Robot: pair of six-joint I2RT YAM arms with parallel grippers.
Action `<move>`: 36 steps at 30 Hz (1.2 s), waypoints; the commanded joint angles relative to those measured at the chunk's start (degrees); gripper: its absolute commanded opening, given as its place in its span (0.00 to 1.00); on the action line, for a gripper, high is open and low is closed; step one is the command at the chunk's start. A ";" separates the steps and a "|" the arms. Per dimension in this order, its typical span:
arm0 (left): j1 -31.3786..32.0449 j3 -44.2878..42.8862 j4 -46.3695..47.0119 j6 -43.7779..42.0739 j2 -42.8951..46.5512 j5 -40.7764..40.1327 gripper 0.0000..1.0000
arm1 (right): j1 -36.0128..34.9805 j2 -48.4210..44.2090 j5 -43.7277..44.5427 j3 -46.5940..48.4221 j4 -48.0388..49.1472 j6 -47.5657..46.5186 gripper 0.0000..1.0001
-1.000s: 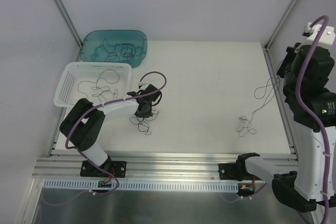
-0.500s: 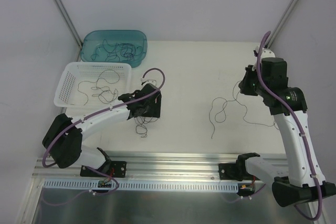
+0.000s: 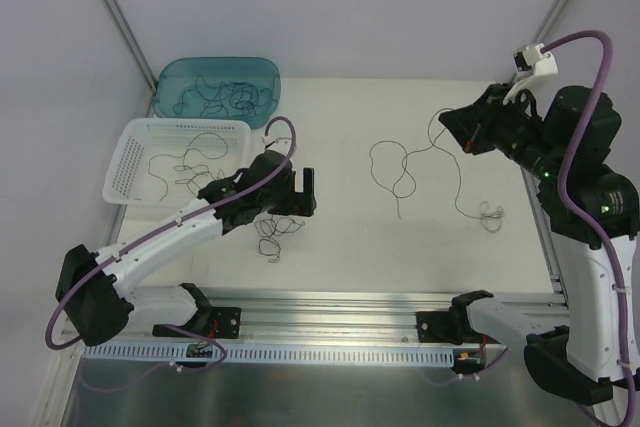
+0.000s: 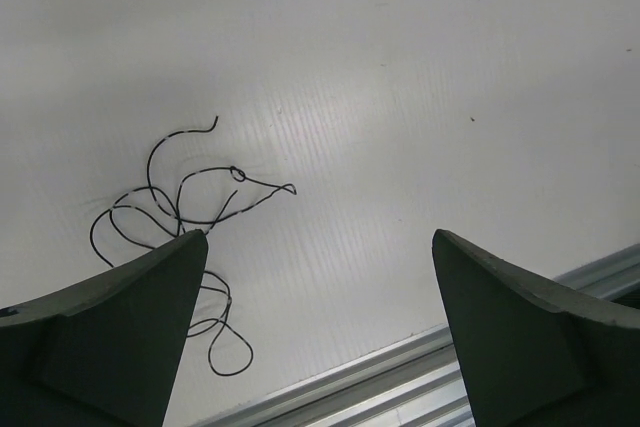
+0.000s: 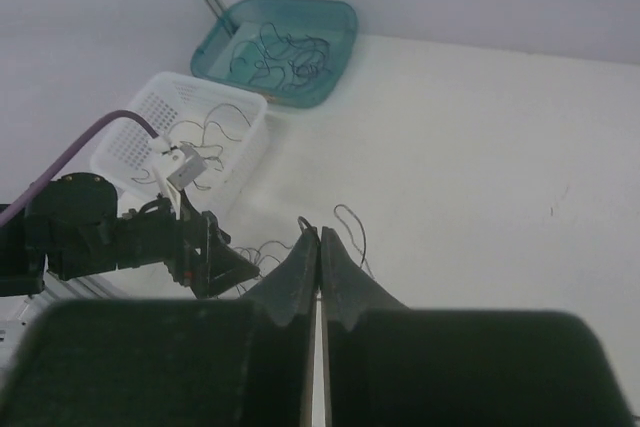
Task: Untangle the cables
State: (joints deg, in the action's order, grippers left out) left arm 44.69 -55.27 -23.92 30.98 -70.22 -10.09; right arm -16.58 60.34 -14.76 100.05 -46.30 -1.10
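Two containers stand at the far left of the tabletop [image 3: 360, 247]. At the back is a teal tub [image 3: 168, 87] holding a heap of thin dark cables [image 3: 228, 97]. Just in front of it, a white basket [image 3: 125, 162] has a few looser strands [image 3: 190, 162] lying in it.

Just to the right of the basket, the left hand [image 3: 292, 195] hangs over the tabletop with its jaws spread wide and nothing between them. A small tangle [image 3: 272, 237] lies flat on the surface on the near side of this hand. In the left wrist view the tangle [image 4: 185, 202] sits left of the gap between the fingers, and its lower loops are partly hidden behind the left finger [image 4: 110, 337].

In the middle of the tabletop, a long cable [image 3: 395, 162] curls in open loops and climbs rightward to the tip of the right hand [image 3: 447, 122]. That hand is raised above the surface and closed, and it appears to pinch this strand. Its wrist view shows the fingers [image 5: 300, 267] pressed together with no gap, and a hair-thin wire loops just beside their tips.

Further right, a little clump [image 3: 489, 217] rests near the tabletop's right edge. A fine line rises from it toward the right hand.
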 commanded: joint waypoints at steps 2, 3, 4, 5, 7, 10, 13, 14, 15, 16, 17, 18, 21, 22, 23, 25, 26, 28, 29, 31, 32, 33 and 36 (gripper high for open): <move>0.40 -0.46 2.39 -0.75 3.50 2.18 0.96 | -0.56 1.27 -4.91 5.50 5.08 3.12 0.01; 0.40 -0.02 2.48 -0.75 3.94 2.35 0.96 | -0.65 1.19 -5.10 5.94 5.95 3.47 0.01; 0.49 0.24 2.74 -0.75 4.21 2.27 0.96 | -0.65 1.10 -5.19 6.21 7.88 3.91 0.01; 0.49 0.51 3.09 -0.75 4.47 2.35 0.97 | -0.65 1.10 -4.58 6.30 8.42 4.00 0.01; 0.40 1.21 3.44 -0.75 4.65 2.53 0.97 | -0.65 1.10 -3.78 5.77 8.86 3.66 0.01; 0.40 2.00 3.97 -0.75 5.00 3.14 0.97 | -0.65 -0.30 -3.86 -0.71 10.95 4.44 0.01; 0.40 3.23 4.50 -0.92 5.70 2.88 0.98 | -0.74 -2.67 -4.48 -11.52 15.17 5.93 0.01; 0.40 3.50 4.50 -1.01 5.88 2.97 0.98 | -0.91 -3.11 -4.40 -13.72 15.89 6.20 0.01; 0.40 3.85 4.67 -1.01 6.14 2.88 0.97 | -1.00 -3.38 -4.31 -18.18 16.33 6.20 0.01; 0.40 3.94 4.67 -1.01 6.23 3.05 0.98 | -1.09 -3.64 -3.79 -19.96 16.42 6.03 0.01; 0.40 4.11 4.67 -1.01 6.23 3.14 0.98 | -1.17 -4.08 -3.43 -21.98 16.42 5.76 0.01; 0.40 4.20 4.76 -1.01 6.23 3.14 0.98 | -1.18 -4.17 -3.17 -24.96 16.51 5.50 0.01; 0.49 4.11 4.94 -0.84 5.62 3.67 0.98 | -1.18 -5.40 -1.94 -28.06 16.07 4.19 0.01; 0.40 4.03 5.11 -0.84 5.35 3.84 0.98 | -1.18 -5.75 -0.54 -29.63 16.07 3.83 0.01; 0.40 3.94 5.29 -0.92 4.92 4.19 0.98 | -1.26 -6.10 0.52 -30.00 15.81 3.39 0.01; 0.40 3.94 5.55 -0.75 3.16 4.37 0.98 | -1.18 -5.85 4.02 -30.00 13.35 2.08 0.01; 0.40 3.76 5.64 -0.66 2.37 4.90 0.98 | -1.18 -5.58 5.17 -30.09 12.47 1.64 0.01; 0.49 3.76 6.08 -0.22 0.35 5.60 0.98 | -1.18 -4.97 7.98 -31.92 11.24 1.46 0.01; 0.49 3.85 6.60 0.21 -0.27 5.60 0.98 | -1.18 -4.79 8.87 -32.80 11.24 1.54 0.01; 0.49 3.67 7.13 0.66 -2.03 6.39 0.98 | -1.18 -4.96 12.10 -34.65 11.24 1.46 0.01; 0.49 3.33 7.66 0.92 -2.55 6.83 0.98 | -1.18 -4.96 13.52 -36.31 10.97 1.54 0.01; 0.66 2.97 8.01 1.10 -3.60 7.62 0.98 | -1.18 -4.96 14.32 -37.29 10.97 1.46 0.01; 1.36 1.74 10.02 1.71 -5.97 8.59 0.98 | -1.18 -4.26 13.98 -40.28 12.28 1.54 0.01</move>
State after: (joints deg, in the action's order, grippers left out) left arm 45.01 -51.59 -17.45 31.24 -74.65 -3.97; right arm -17.50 56.05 -3.77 61.58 -34.72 1.19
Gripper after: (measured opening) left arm 0.980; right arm 0.016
